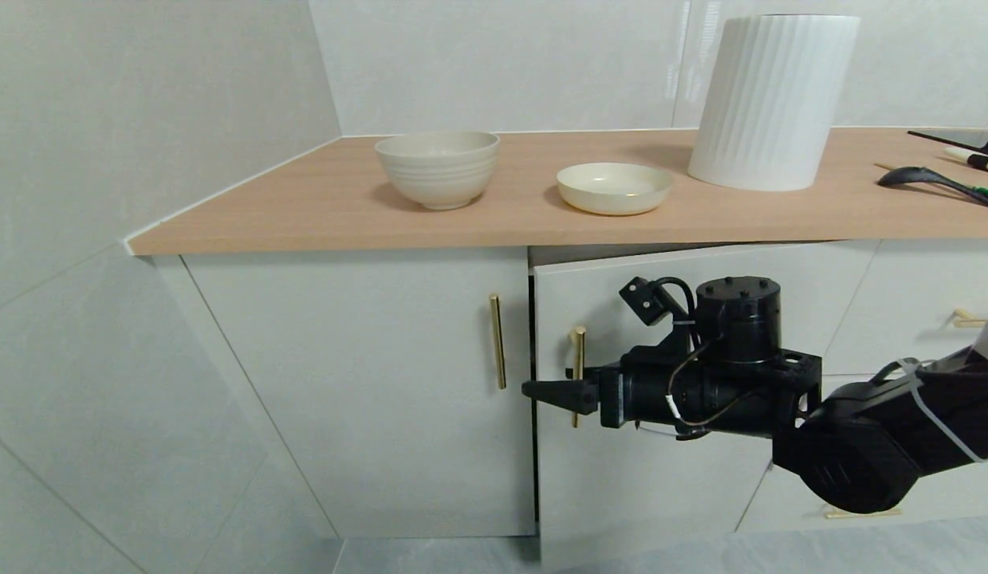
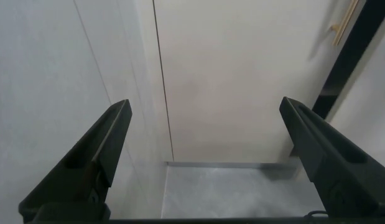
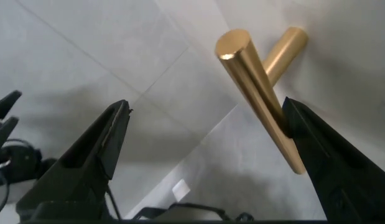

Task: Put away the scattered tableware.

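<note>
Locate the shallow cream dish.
In the head view, the shallow cream dish sits on the wooden countertop, between the ribbed bowl on its left and the tall white container on its right.

Black ladle partly beyond the edge

A deep beige bowl with ridged sides stands upright on the wooden counter, towards its left end. Near it, not touching, stands a shallow cream dish. A black ladle lies well apart, far right.
</note>
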Robot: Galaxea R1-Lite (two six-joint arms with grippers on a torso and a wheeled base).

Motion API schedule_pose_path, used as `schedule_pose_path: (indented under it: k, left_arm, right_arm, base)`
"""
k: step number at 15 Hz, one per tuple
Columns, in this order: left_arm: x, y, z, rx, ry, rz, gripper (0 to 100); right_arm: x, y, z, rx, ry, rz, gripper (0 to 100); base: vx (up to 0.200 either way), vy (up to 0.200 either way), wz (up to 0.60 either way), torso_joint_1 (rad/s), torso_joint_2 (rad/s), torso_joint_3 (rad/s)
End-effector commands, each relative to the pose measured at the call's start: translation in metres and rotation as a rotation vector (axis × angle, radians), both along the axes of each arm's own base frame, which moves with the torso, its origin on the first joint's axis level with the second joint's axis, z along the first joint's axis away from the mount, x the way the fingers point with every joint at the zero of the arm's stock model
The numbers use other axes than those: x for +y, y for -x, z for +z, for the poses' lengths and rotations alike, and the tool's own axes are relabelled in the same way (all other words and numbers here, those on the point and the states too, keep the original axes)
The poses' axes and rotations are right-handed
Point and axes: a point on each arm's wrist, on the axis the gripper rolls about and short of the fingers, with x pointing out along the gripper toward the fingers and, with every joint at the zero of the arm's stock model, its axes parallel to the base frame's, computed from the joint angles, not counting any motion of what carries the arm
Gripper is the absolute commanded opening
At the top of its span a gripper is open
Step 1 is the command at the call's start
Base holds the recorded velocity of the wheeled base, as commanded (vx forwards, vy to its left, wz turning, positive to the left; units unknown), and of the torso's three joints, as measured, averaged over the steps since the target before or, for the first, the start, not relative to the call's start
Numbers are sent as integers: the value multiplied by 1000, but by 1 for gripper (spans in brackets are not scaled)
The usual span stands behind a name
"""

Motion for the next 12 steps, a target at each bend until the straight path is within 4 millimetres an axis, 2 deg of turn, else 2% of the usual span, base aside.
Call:
schedule_pose_path:
  k: [1,3,5,7,8,9,11,12]
  left_arm:
    - [0,0,0,0,-9,0,100]
    - [0,0,2,-15,-20,0,100]
    - [0,11,38,-144,-30,-19,100]
    - [-3,11,66,-60,-36,-158,100]
    - [-6,0,74,28,-47,-275,100]
    - [-8,-22,81,155,-31,-386,100]
    - [-10,-56,91,285,3,-459,100]
    - [-13,-84,98,330,11,-499,100]
  right_arm:
    - [-7,10,2,5,4,3,100]
    - [-12,16,-1,-28,-32,28,100]
    - [-14,19,-4,-34,-48,27,100]
    - [-15,20,-5,-30,-46,30,100]
    - [-16,22,-4,-29,-49,42,100]
    - [-17,24,-5,-24,-51,60,100]
    - [-17,26,-7,-10,-49,88,100]
    - [-17,28,-10,0,-47,103,100]
  base:
    - [0,0,0,0,0,0]
    - [0,0,0,0,0,0]
    - [0,0,0,0,0,0]
    - [0,0,0,0,0,0]
    - [0,0,0,0,0,0]
    - [0,0,0,0,0,0]
    - [0,0,0,0,0,0]
    - [0,0,0,0,0,0]
